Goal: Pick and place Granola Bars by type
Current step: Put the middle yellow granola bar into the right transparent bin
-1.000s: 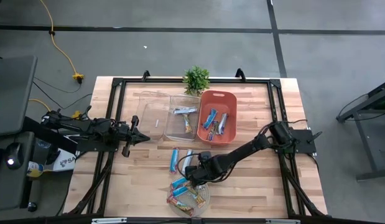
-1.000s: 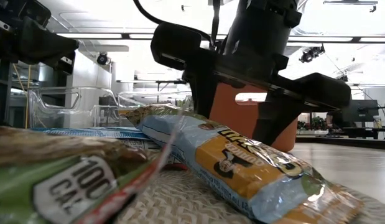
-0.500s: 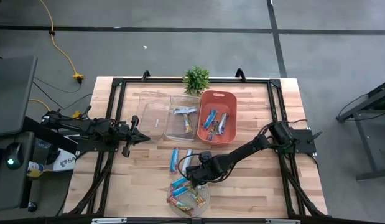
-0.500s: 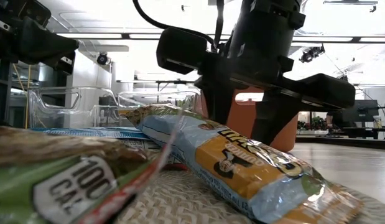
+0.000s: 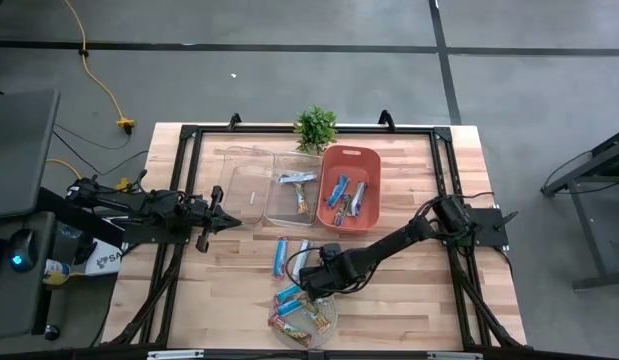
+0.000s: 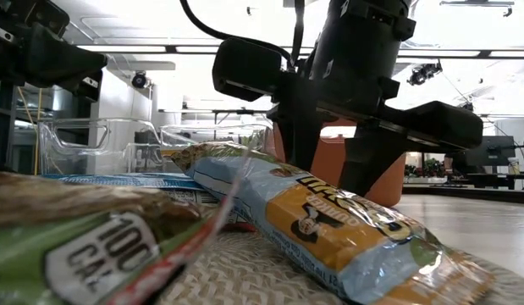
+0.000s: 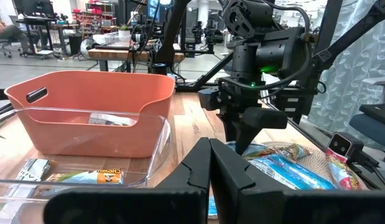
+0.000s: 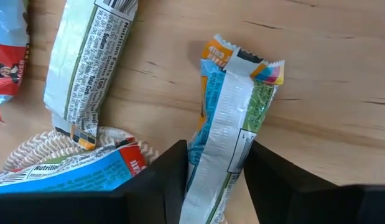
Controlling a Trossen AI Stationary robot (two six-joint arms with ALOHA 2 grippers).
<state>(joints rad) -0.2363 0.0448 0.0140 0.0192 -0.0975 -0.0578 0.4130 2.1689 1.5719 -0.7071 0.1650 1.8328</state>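
Pinching crinkly foil bar (image 8: 228,127), woven mat (image 8: 30,149)

The wooden bench (image 5: 409,290) carries an orange bin (image 5: 350,187). Just beside it stand two clear bins (image 5: 272,187), with a small plant (image 5: 315,127) behind. Nearer the front lie loose Granola Bars (image 5: 281,257) and a woven mat (image 5: 303,314).

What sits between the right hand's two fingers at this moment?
A granola bar, lying back-seam up on the bare wooden table, runs lengthwise between the fingers of the right hand. The right wrist view shows it.
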